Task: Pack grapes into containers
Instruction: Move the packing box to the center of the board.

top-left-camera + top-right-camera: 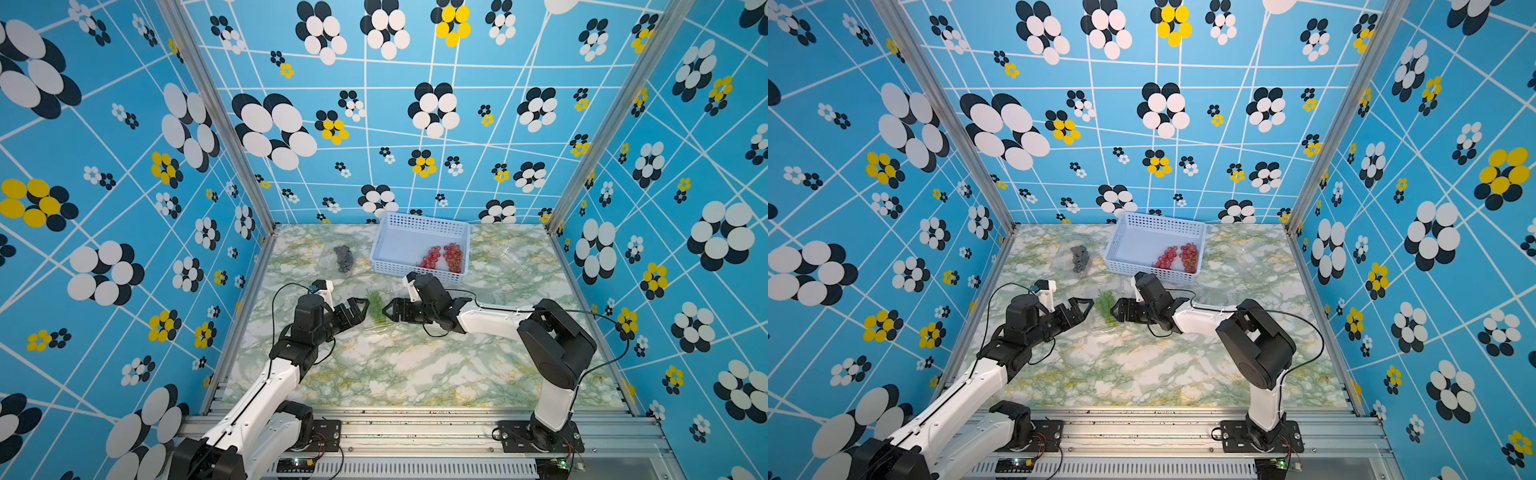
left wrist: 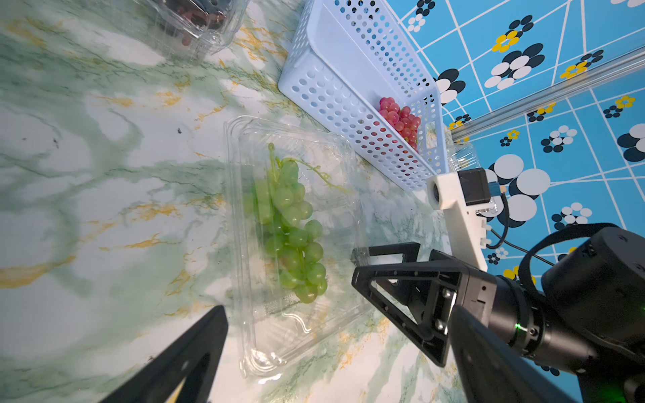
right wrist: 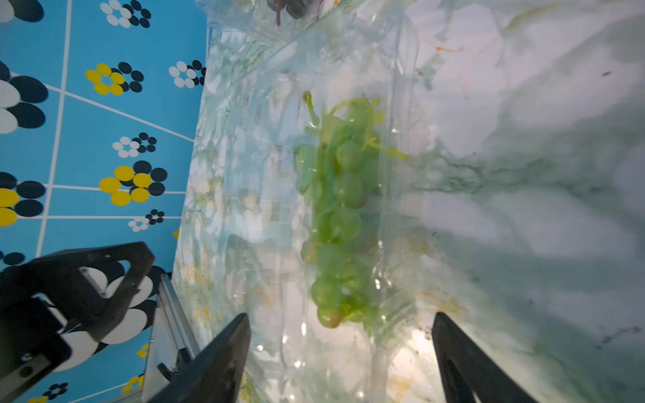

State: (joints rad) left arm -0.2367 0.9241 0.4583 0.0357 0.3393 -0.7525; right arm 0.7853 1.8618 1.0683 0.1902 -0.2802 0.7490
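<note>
Two bunches remain: my left tool (image 1: 362,311) and right tool (image 1: 386,311) hang released beside the container (image 2: 296,331) of green grapes (image 2: 291,223), seemingly packed. Next, gently grasp red grapes (image 2: 401,118) from the basket (image 2: 331,94).

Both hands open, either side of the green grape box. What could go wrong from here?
1. The clear clamshell looks light; if the left hand or right hand touches first, it could slide rather than be squeezed.
2. The stem of the green grapes reaches toward one wall and might get pinched at the lid seam.
3. The right wrist sits close to the basket and could nudge it.
</note>
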